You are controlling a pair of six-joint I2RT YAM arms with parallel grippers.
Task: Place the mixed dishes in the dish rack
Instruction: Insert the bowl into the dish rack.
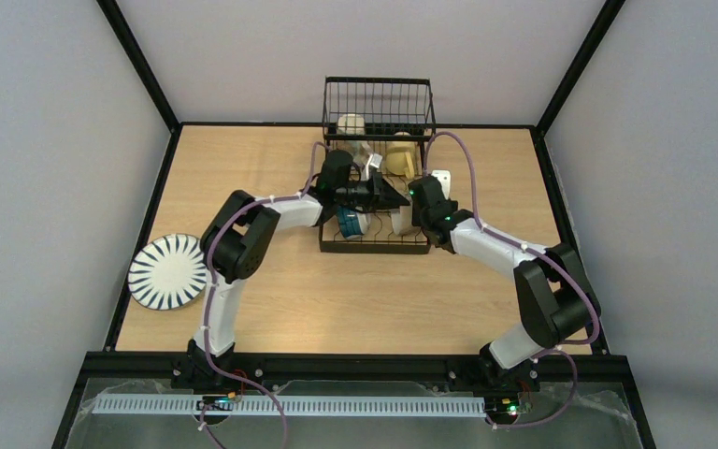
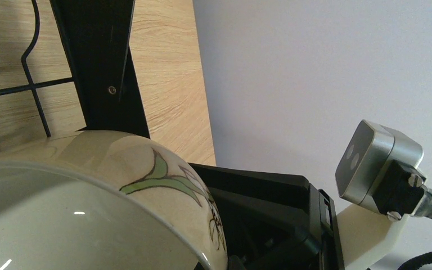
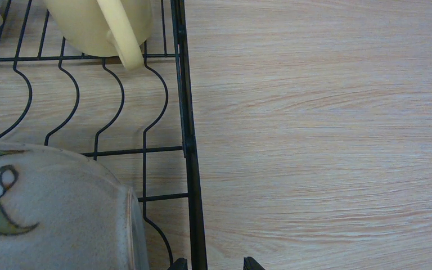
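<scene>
The black wire dish rack (image 1: 377, 245) stands at the back middle of the table. A beige mug (image 1: 351, 123) sits in its upper basket. A yellow mug (image 1: 399, 161) (image 3: 95, 22) and a blue-outside bowl (image 1: 348, 223) sit on the lower level. The cream bowl (image 2: 90, 197) (image 3: 50, 214), painted with green leaves, stands on edge in the lower slots. My left gripper (image 1: 394, 199) is shut on its rim. My right gripper (image 3: 215, 264) is open, its fingertips (image 3: 251, 262) on either side of the rack's right edge wire (image 3: 187, 112). The striped plate (image 1: 166, 271) lies flat near the table's left edge.
My right gripper's body and silver wrist camera (image 2: 374, 163) hang close beside the held bowl. Bare wood (image 3: 326, 140) lies right of the rack. Black frame rails (image 1: 140, 56) and grey walls enclose the table.
</scene>
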